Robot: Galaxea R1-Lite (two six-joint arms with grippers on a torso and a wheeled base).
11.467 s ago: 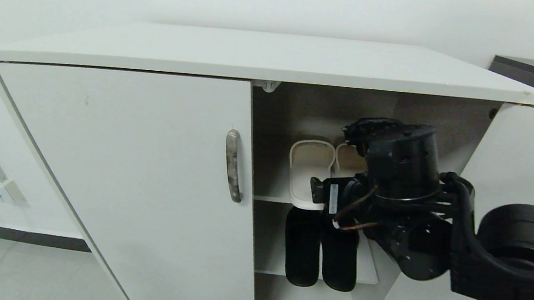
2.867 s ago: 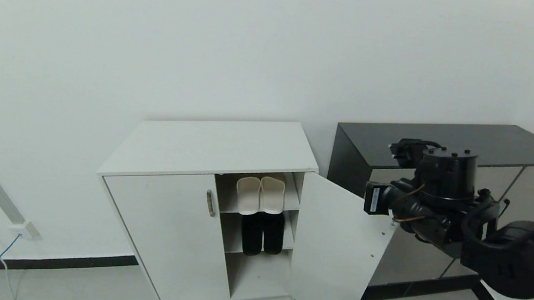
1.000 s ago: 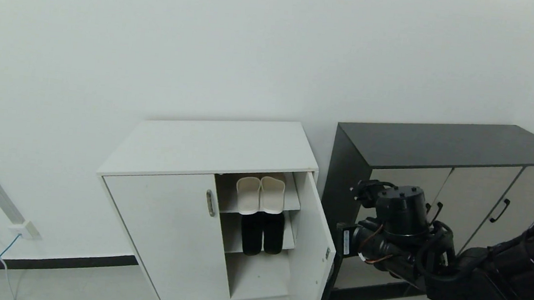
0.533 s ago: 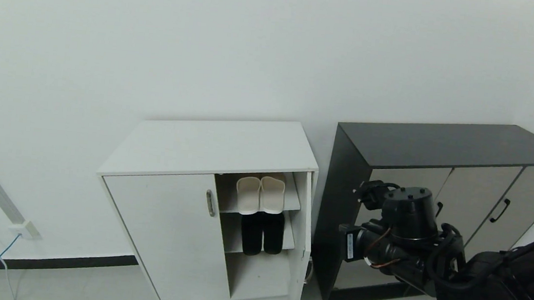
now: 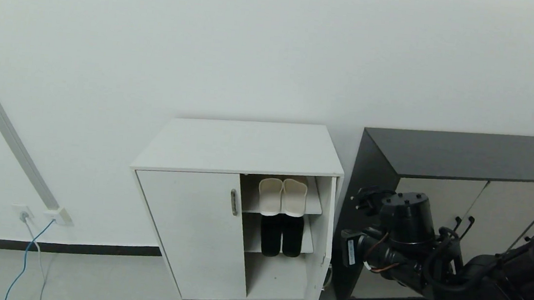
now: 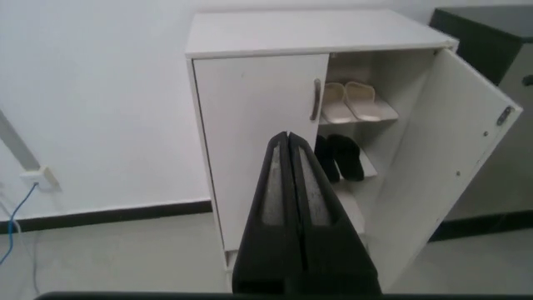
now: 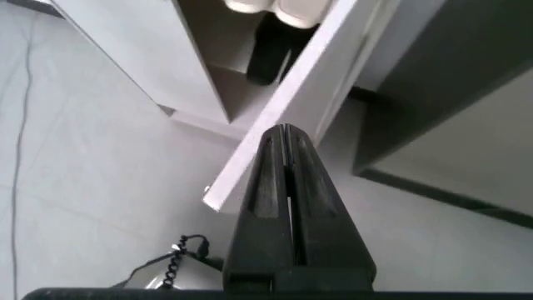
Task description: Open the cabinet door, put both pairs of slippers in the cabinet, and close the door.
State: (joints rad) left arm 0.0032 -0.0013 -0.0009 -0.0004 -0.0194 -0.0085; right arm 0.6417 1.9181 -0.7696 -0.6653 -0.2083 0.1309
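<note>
On the white wooden cabinet (image 5: pixel 242 147), the flat white right-hand door (image 6: pixel 441 158) stands open. It looks stiff and light, best pushed on its outer face near the free edge. Both the left gripper (image 6: pixel 287 142) and the right gripper (image 7: pixel 286 137) are clenched, empty.

Falls bright, soft and even from overhead across the wall (image 5: pixel 257 46). Leaves the open half of the white cabinet (image 5: pixel 243 145) in mild shade, casts a faint shadow beside it, and lays a dull sheen on the dark cabinet (image 5: pixel 467 154).

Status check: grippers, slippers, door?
Left gripper shut, empty. Right gripper shut, empty, at the open right door edge. White slippers on upper shelf, black slippers on shelf below. Door not yet closed; nothing seen blocking its swing.
</note>
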